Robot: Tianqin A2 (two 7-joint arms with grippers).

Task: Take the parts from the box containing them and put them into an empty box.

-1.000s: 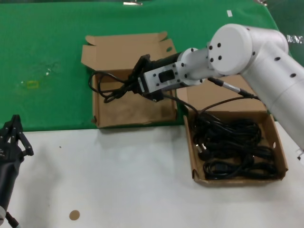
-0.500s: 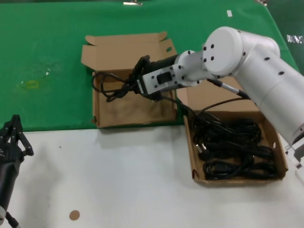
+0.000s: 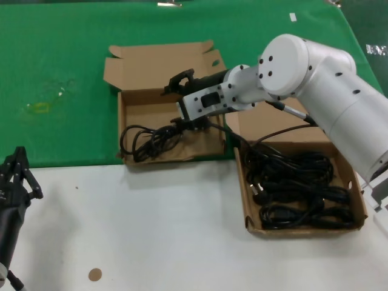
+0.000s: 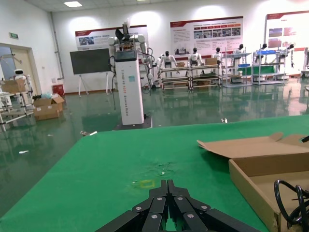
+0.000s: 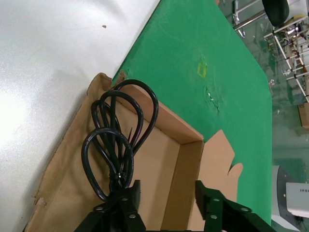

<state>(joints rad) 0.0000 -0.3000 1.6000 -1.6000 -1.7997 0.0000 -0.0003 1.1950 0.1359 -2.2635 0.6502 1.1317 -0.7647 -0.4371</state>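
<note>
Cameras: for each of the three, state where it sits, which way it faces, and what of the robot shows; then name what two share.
Head view: on the robot's head, looking forward and down at both boxes; shows the white right arm, its right claw open over the left box, and the left claw parked low.
Left wrist view: faces level across the green cloth into a hall; left claw at the bottom edge.
Right wrist view: looks down into the left box; right claw open.
Shared: the dropped cord bundle appears in all three.

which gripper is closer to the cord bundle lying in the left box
Right. The right gripper hangs open just above the cord bundle in the box; the left gripper sits far off at the table's near left edge.
</note>
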